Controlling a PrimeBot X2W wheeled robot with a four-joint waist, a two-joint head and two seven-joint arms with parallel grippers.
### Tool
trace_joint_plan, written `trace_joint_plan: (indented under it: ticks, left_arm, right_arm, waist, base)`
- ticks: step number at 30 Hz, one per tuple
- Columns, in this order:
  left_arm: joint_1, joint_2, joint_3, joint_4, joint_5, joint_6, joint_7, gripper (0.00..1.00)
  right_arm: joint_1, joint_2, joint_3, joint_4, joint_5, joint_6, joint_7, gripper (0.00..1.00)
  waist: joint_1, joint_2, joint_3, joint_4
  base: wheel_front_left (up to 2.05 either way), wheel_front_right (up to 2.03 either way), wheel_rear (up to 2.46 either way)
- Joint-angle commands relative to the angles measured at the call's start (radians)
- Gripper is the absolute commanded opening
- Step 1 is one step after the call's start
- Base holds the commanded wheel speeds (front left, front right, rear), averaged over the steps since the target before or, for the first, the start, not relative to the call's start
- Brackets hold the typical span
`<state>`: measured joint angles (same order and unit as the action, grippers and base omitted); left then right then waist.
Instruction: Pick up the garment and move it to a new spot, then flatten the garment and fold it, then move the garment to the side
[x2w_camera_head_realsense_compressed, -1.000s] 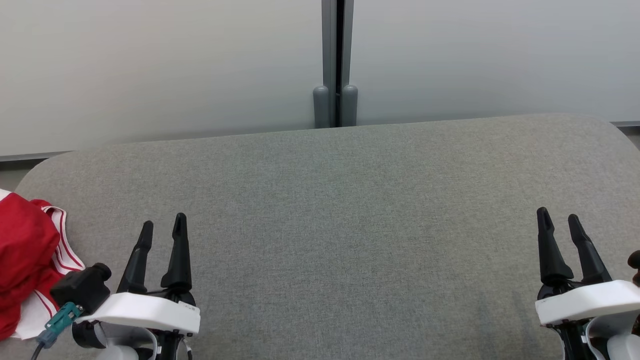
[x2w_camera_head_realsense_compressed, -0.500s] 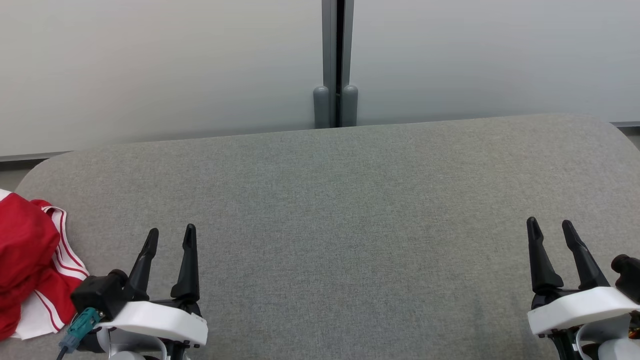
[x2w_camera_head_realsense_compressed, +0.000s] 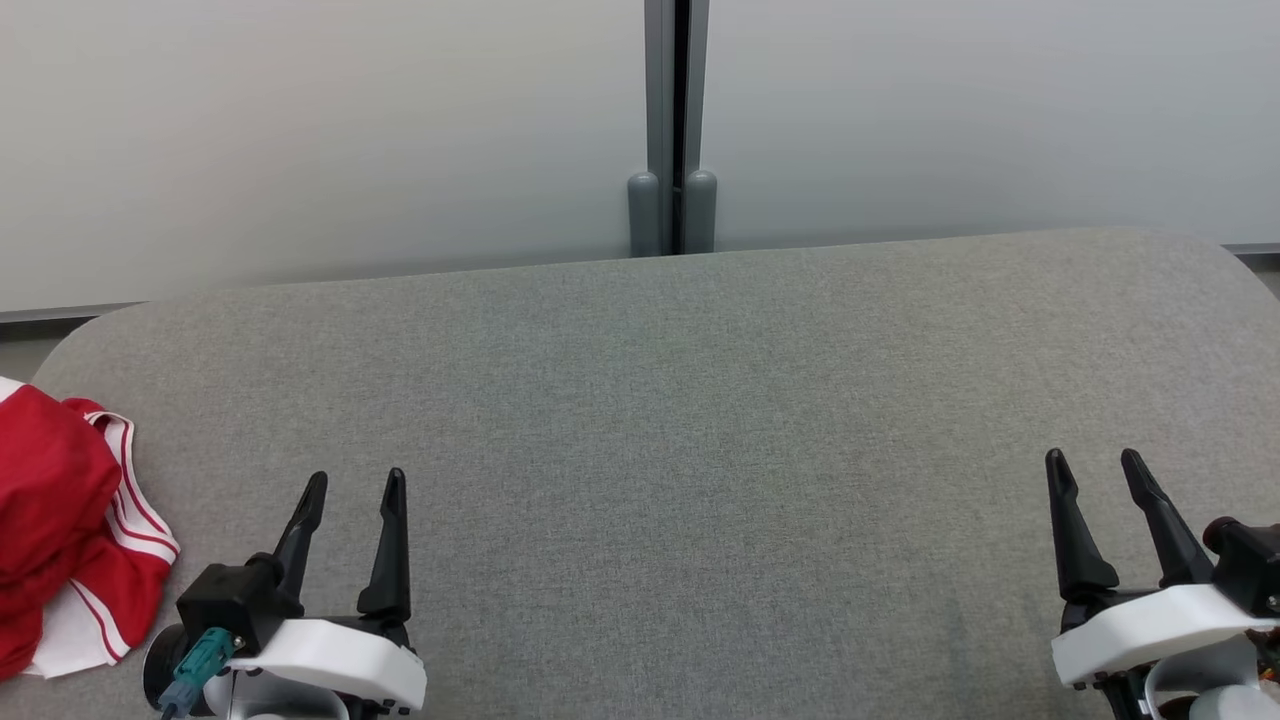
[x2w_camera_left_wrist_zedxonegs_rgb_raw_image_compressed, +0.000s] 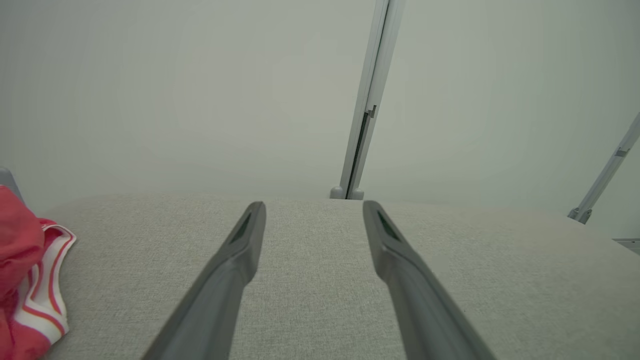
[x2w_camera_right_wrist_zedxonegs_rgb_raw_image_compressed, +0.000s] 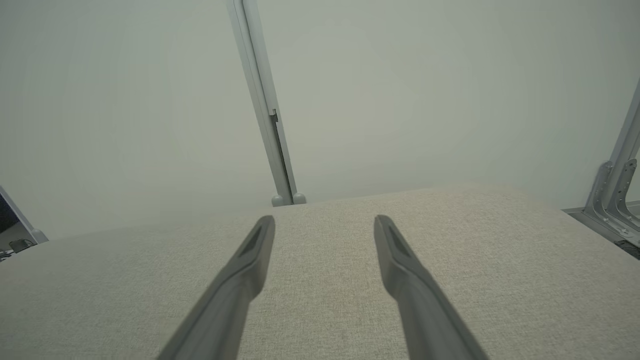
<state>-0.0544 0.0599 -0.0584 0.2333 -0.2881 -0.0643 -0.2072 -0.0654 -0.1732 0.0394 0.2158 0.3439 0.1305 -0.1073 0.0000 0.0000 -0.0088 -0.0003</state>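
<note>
Two sets of fingers stand spread and empty: the left gripper (x2w_camera_head_realsense_compressed: 357, 476) over the table's (x2w_camera_head_realsense_compressed: 700, 400) near left part, the right gripper (x2w_camera_head_realsense_compressed: 1092, 456) over its near right part. The garment (x2w_camera_head_realsense_compressed: 60, 520), red with white stripes, lies bunched at the table's left end, touching neither gripper. To lift it well, I judge the left gripper should reach that end, pinch a thick fold through several layers, then carry it toward the table's middle.

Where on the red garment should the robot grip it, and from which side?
Probably the white striped edge of the red garment, approached from its right by the left gripper. That edge faces the open gripper and lies thin on the grey surface; the rest is bunched.
</note>
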Motion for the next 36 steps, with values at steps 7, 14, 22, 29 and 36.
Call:
trace_joint_plan:
  ticks: [7,14,22,29,36]
  left_arm:
    - [-0.005,0.006,-0.006,0.014,0.064,0.014,-0.021,1.0]
    - [-0.003,0.004,-0.008,0.037,0.102,0.022,-0.034,1.0]
    - [-0.009,0.001,-0.012,0.058,0.135,0.027,-0.05,1.0]
    - [-0.007,-0.001,-0.014,0.07,0.151,0.029,-0.059,1.0]
    - [-0.011,-0.002,-0.012,0.074,0.14,0.032,-0.058,1.0]
  right_arm:
    - [0.007,-0.007,0.005,0.002,-0.057,0.0,-0.01,1.0]
    - [0.008,0.001,0.001,0.009,-0.065,0.0,-0.02,1.0]
    - [0.011,0.0,0.007,0.015,-0.063,0.0,-0.03,1.0]
    - [0.015,-0.006,0.015,0.013,-0.077,0.0,-0.037,1.0]
    - [0.016,-0.004,0.012,0.015,-0.058,0.0,-0.033,1.0]
  waist:
    - [0.0,0.0,-0.001,0.002]
    - [0.0,0.0,-0.003,0.003]
    - [0.0,0.0,-0.004,0.003]
    - [0.0,0.0,-0.004,0.003]
    - [0.0,0.0,-0.003,0.006]
  base:
    - [0.0,0.0,0.0]
    - [0.0,0.0,0.0]
    - [0.0,0.0,0.0]
    - [0.0,0.0,0.0]
    - [0.0,0.0,0.0]
